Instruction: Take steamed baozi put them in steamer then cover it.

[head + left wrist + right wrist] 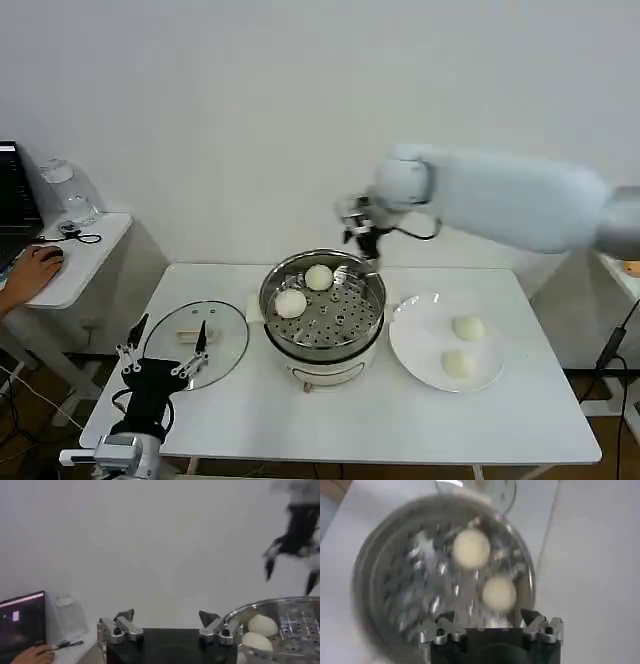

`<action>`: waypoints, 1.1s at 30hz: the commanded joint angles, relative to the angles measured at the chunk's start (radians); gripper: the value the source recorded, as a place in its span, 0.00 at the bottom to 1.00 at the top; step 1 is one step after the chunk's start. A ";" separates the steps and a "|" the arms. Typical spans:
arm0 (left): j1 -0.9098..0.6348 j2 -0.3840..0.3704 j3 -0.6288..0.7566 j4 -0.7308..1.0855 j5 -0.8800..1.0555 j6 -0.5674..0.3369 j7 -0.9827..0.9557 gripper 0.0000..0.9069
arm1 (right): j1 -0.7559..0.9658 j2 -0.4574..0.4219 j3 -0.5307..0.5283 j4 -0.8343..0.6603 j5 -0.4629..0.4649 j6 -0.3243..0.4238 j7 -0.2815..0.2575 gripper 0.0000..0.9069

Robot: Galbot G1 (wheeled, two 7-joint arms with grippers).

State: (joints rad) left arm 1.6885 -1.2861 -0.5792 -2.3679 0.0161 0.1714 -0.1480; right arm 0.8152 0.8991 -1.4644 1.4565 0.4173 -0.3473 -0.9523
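Waiting at the near left corner of the white table (330, 420), about 7 o'clock from the steamer (322, 318), the left gripper (163, 345) hovers high with its fingers spread wide and nothing between them; its tips reach over the near edge of the cover (196, 340). In the left wrist view the same gripper (170, 625) shows both fingers well apart, with the steamer's steel rim (280, 605) just beyond the one finger.

The cover, a clear glass lid with a cream bar handle, lies flat on the table just beside the steamer, at its 9 o'clock. At the steamer's 3 o'clock sits a flat white plate (415, 350), close to the pot, and two steamed baozi rest on it: one nearer (458, 364) and one farther (468, 327), a little apart from each other.

The steamer stands at the middle of the table on its cream base. Two more baozi lie on its perforated floor, toward 10 to 11 o'clock inside the basket: one at the left wall (290, 303), one farther back (318, 277). The two sit near each other.

Farthest off, the right gripper (362, 238) hangs above the steamer's back rim at about 1 o'clock, its fingers spread and empty. Its wrist view looks straight down into the basket, the gripper (492, 627) parted over the two baozi (471, 549) (499, 594) on the holed steel floor (405, 590).
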 commanded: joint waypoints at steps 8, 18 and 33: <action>0.028 -0.011 0.018 0.013 0.049 -0.010 0.001 1.00 | -0.703 -0.640 0.587 0.172 -0.507 0.283 -0.106 1.00; 0.029 -0.023 0.022 0.024 0.065 -0.010 0.002 1.00 | -0.910 -0.557 0.742 0.094 -0.564 0.270 -0.081 1.00; 0.034 -0.031 0.002 0.032 0.064 -0.012 0.004 1.00 | -0.907 -0.330 0.665 -0.068 -0.544 0.225 -0.056 1.00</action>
State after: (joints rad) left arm 1.7223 -1.3136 -0.5757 -2.3368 0.0769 0.1580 -0.1451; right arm 0.0038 0.4454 -0.8362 1.4785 -0.0956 -0.1098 -1.0152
